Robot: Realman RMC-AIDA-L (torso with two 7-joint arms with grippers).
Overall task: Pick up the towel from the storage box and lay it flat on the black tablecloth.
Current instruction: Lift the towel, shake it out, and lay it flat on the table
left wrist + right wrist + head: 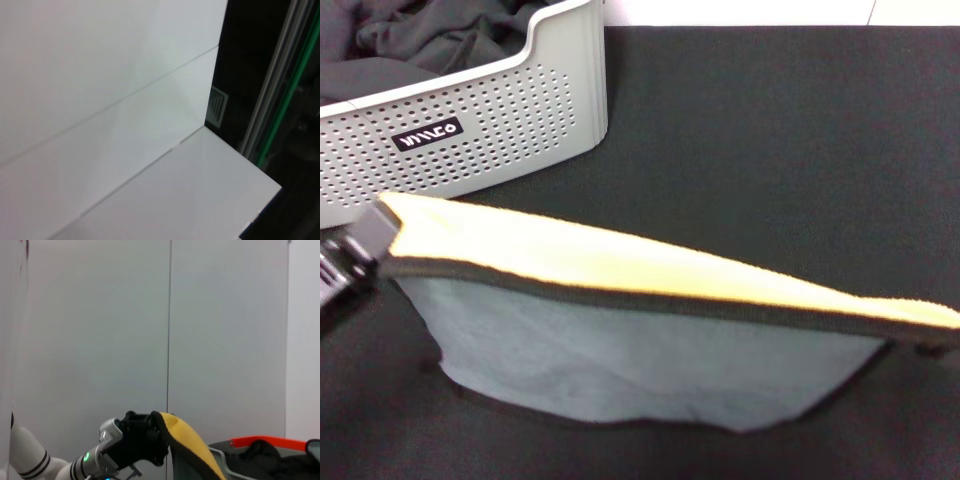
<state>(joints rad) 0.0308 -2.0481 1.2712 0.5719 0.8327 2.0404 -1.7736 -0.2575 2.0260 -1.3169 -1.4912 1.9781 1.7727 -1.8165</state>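
Note:
The towel [650, 340] hangs stretched out above the black tablecloth [770, 150], its yellow face along the top and its grey-green face hanging below, lower edge near the cloth. My left gripper [360, 248] is shut on the towel's left corner; it also shows in the right wrist view [150, 442], clamped on the yellow cloth [187, 445]. My right gripper [928, 348] holds the right corner at the picture's edge, mostly hidden. The storage box [490, 130] stands at the back left.
A plain dark grey cloth [430, 40] lies crumpled in the box; box and cloth also show in the right wrist view [260, 457]. The left wrist view shows only white panels [100, 100] and a dark gap with a green strip.

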